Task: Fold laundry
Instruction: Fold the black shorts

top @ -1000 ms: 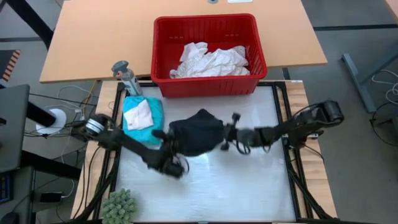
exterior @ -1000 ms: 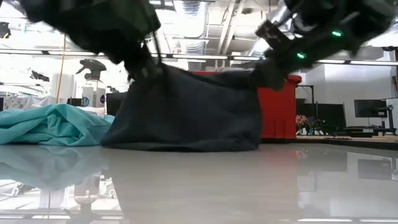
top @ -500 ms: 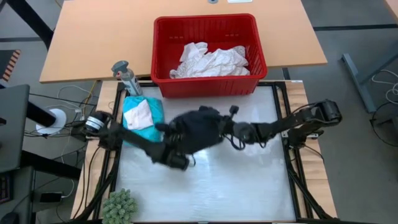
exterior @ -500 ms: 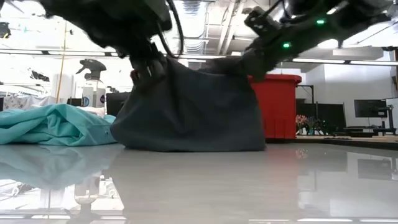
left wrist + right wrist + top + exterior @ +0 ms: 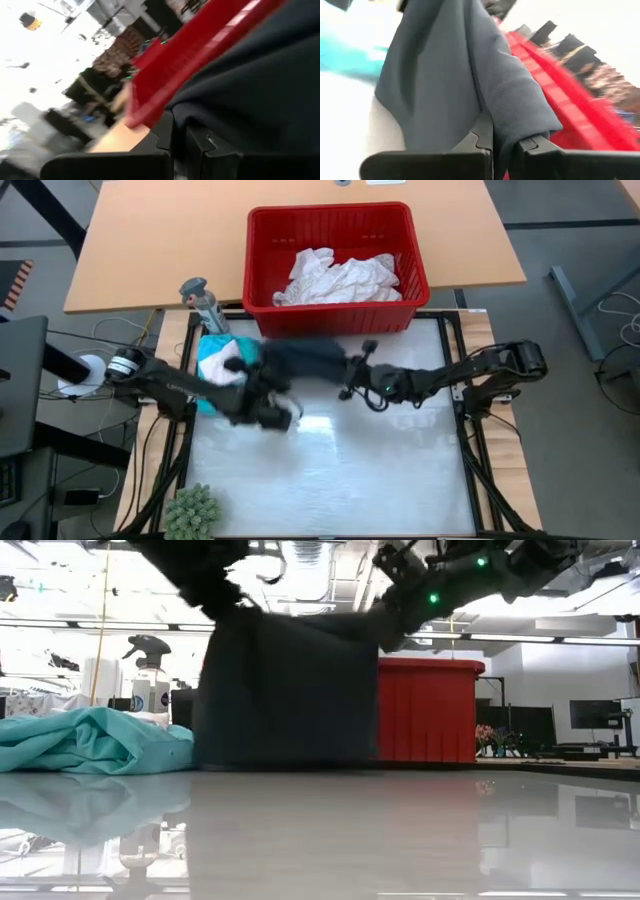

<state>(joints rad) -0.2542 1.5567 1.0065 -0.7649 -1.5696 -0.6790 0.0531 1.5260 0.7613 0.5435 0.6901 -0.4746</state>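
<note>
While both arms hold it up, the black garment (image 5: 290, 690) hangs like a curtain between them, its lower hem just meeting the table (image 5: 380, 470), right in front of the red basket (image 5: 335, 265). Left gripper (image 5: 262, 370) is clenched on one top corner, right gripper (image 5: 347, 370) clenched on the other, and both wrist views show dark ribbed cloth pinched between the fingers. Nice even spread across the top edge!

This cloth looks soft and limp: it drapes straight down with no stiffness at all, so it will sag and bunch wherever it is not supported. Light, too, by the look of the easy hang, and not fragile. The ribbed band showing at the right fingers (image 5: 540, 145) looks like a thicker hem or waistband, and that is the place to hold: a doubled edge should slip less than the thin body fabric. Holding the two corners well apart should keep the panel flat for a clean lay-down.

Off to the side, the teal garment (image 5: 213, 375) lies on the table with a white piece (image 5: 225, 362) on top, and more white laundry (image 5: 340, 277) waits in the basket.
</note>
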